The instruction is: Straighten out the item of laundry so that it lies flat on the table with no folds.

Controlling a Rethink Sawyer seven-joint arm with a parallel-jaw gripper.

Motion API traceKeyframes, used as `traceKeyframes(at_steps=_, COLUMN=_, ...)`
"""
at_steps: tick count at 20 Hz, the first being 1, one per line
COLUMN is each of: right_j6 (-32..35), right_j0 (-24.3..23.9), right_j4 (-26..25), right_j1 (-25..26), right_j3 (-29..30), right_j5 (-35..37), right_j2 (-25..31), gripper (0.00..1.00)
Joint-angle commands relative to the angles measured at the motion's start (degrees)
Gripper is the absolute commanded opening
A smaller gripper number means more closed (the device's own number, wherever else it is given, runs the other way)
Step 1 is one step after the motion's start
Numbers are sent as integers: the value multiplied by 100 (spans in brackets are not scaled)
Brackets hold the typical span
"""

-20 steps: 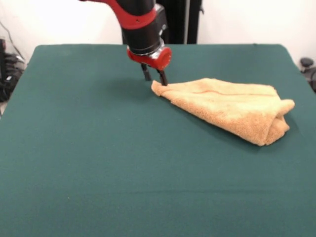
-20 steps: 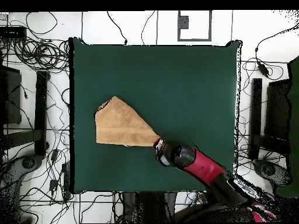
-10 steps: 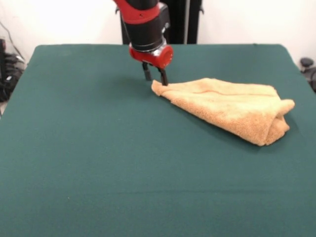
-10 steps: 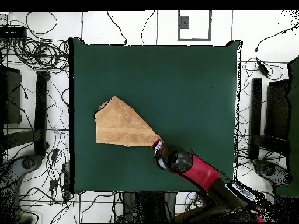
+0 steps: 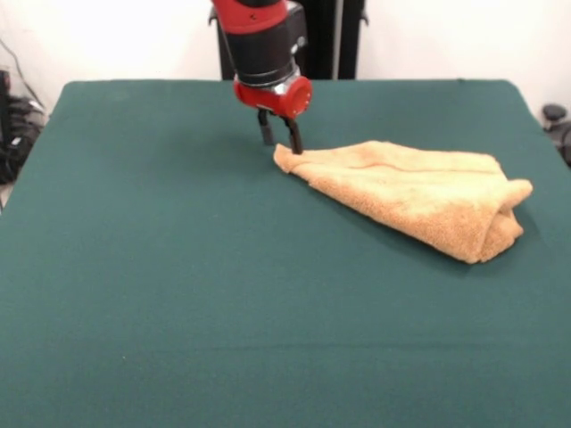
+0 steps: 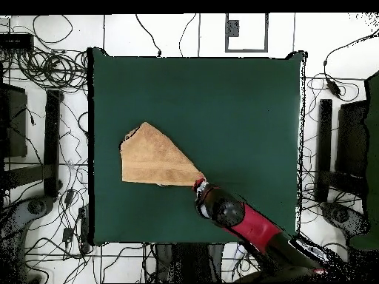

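Note:
The orange-tan towel lies folded into a rough triangle on the dark green table, right of centre in the front view. Its pointed corner faces left and a bunched fold sits at its right end. My gripper hangs just above and behind that pointed corner. Its two dark fingers are spread apart and hold nothing, and one of them is close to the corner's tip. In the overhead view the towel lies at the table's left side, with the gripper at its lower right corner.
Cables and stands surround the table on the floor. The robot's black pedestal stands behind the far edge. Wide green cloth stretches left of and in front of the towel.
The arm has turned a little. The gripper stays at the towel's corner. The towel has not moved.

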Motion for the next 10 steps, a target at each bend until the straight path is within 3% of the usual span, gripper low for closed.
traceKeyframes(at_steps=1, right_j6=1532, right_j0=42, right_j4=24, right_j1=322, right_j3=-9, right_j5=-1093, right_j2=1252, gripper=100)
traceKeyframes(at_steps=10, right_j6=1368, right_j0=-195, right_j4=-384, right_j1=362, right_j3=196, right_j5=-1451, right_j2=1374, gripper=100)
